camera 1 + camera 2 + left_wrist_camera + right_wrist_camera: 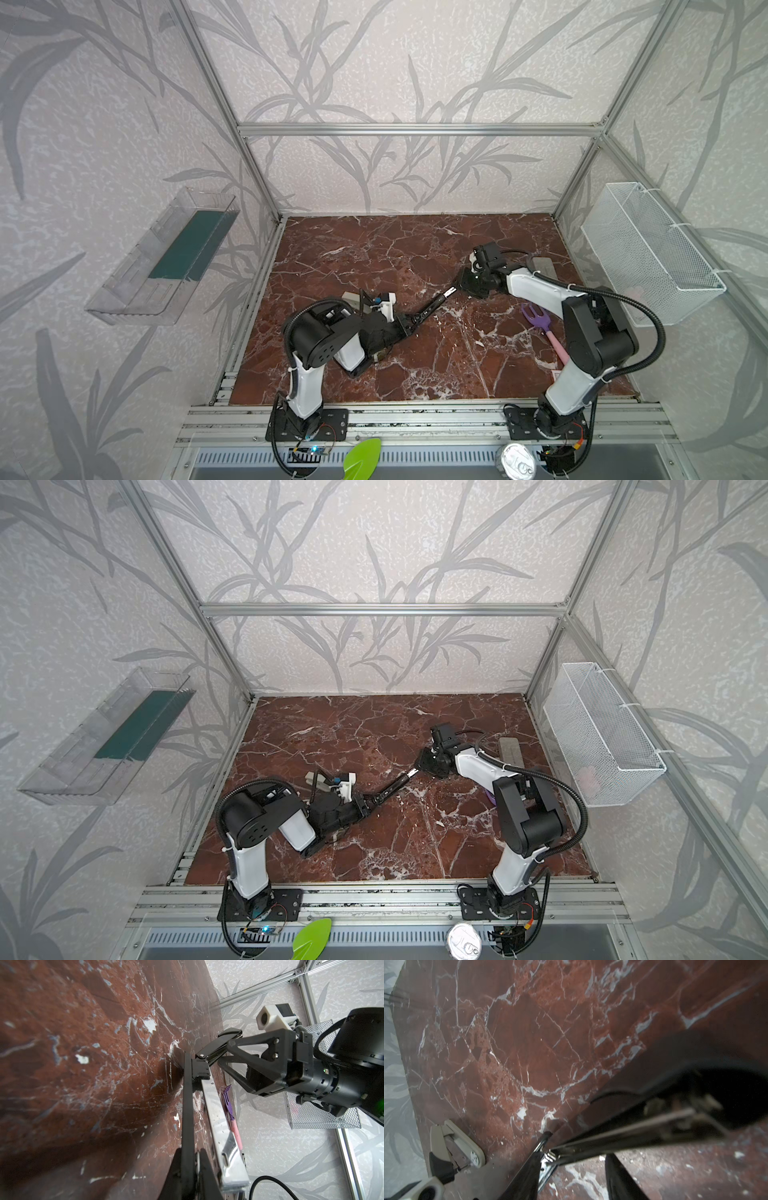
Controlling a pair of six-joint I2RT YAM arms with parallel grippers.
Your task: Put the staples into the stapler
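Green scoop (362, 457), can (517, 459) nearest; left tool (409, 324) clamps stapler (432, 307); right tool (459, 287) part-open astride its tip; fork (536, 318) beside right arm.

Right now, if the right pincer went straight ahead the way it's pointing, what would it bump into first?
The black stapler: its far end sits between the fingers of the right pincer. Further along, the left pincer holds its other end.

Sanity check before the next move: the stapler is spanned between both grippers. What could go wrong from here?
1. The left gripper clamps the black stapler at one end only. If the right gripper at the far tip lets go, the stapler may sag or twist.
2. The chrome rail stands splayed from the black arm; it could snap shut before loading.
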